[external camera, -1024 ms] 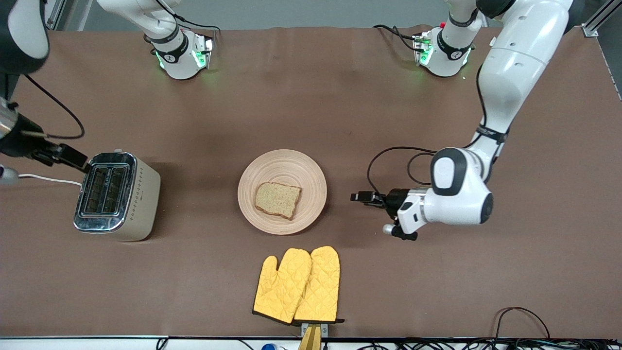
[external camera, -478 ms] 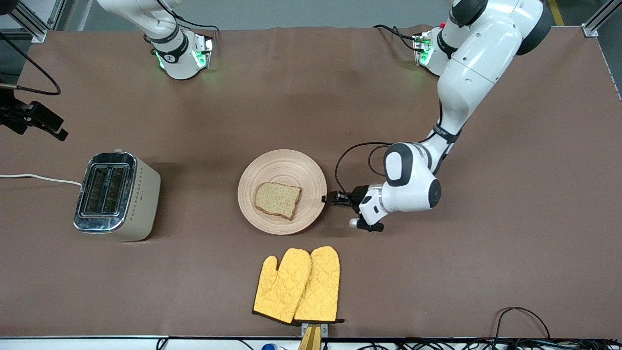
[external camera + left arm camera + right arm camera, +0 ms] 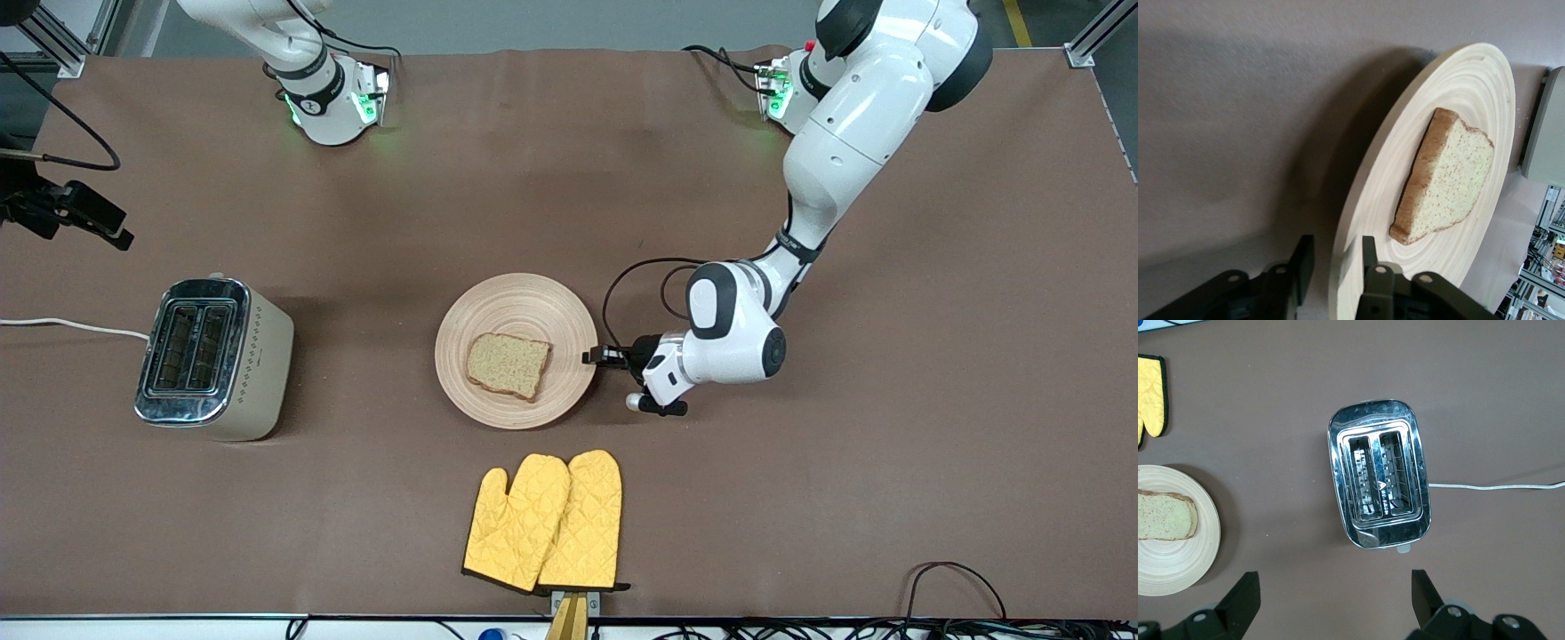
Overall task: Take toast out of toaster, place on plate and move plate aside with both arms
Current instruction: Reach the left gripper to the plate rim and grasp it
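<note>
Front view: the plate (image 3: pixel 516 351) sits on the brown table (image 3: pixel 889 498) right beside the left arm's gripper, and the toast (image 3: pixel 508 364) lies flat on it, a little off-centre toward the front camera. The left gripper (image 3: pixel 597 357) is down at table height against the plate's rim on the side toward the left arm's end; the left wrist view shows its two fingers (image 3: pixel 1369 257) apart with the rim (image 3: pixel 1350 257) between them — one finger over the plate's top face, the other on the outer side over the table, not pressed shut on the wood. The left arm's cable (image 3: pixel 636 293) loops over the table just beside that rim. A pair of yellow oven mitts (image 3: pixel 544 522) lies nearer the front camera than the plate, close to it but apart. A toaster (image 3: pixel 213 357) stands toward the right arm's end, well apart from the plate, both slots empty, its white cord (image 3: pixel 71 325) trailing off the table's edge. The right gripper (image 3: pixel 1335 603) hangs high over the toaster — fingers spread wide, holding nothing.
</note>
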`<state>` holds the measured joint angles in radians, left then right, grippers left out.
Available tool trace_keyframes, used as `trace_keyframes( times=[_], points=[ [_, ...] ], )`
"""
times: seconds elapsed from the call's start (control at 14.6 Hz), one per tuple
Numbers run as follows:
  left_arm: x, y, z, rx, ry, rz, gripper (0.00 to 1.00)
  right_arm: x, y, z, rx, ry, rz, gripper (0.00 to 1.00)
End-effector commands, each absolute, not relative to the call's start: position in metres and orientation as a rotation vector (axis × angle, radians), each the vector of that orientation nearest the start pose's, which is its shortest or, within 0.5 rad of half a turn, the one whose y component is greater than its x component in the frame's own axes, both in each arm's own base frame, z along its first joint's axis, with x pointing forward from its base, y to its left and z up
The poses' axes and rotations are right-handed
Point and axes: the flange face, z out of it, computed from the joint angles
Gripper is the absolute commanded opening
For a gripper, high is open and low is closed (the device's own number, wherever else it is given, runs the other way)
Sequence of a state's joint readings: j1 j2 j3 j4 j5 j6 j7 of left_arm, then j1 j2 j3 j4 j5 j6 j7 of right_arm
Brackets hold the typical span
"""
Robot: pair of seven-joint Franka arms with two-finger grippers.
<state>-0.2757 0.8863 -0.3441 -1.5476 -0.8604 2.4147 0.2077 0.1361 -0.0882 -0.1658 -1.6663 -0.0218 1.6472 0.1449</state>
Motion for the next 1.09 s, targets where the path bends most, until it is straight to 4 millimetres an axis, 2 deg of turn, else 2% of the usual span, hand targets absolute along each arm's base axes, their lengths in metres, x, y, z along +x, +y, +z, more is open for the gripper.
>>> trace_keyframes(
  times=[0.0, 0.2, 0.27, 0.55, 0.89, 1.02],
  points=[
    [0.586, -0.395, 0.151, 2.31, -0.019, -0.226, 0.25, 0.528, -0.021, 0.639, -3.133, 0.251, -0.109, 1.0],
    [0.585, -0.397, 0.151, 2.307, -0.03, -0.223, 0.05, 0.528, -0.021, 0.639, -3.131, 0.254, -0.109, 1.0],
    [0.586, -0.397, 0.153, 2.305, -0.047, -0.213, 0.01, 0.528, -0.021, 0.639, -3.133, 0.251, -0.109, 1.0],
    [0.594, -0.389, 0.163, 2.302, -0.044, -0.189, 0.0, 0.528, -0.023, 0.639, -3.131, 0.256, -0.109, 1.0],
    [0.613, -0.373, 0.213, 2.277, -0.056, -0.128, 0.0, 0.528, -0.023, 0.638, -3.131, 0.256, -0.104, 1.0],
    [0.625, -0.358, 0.239, 2.259, -0.054, -0.098, 0.0, 0.528, -0.022, 0.638, -3.131, 0.254, -0.104, 1.0]
  ],
)
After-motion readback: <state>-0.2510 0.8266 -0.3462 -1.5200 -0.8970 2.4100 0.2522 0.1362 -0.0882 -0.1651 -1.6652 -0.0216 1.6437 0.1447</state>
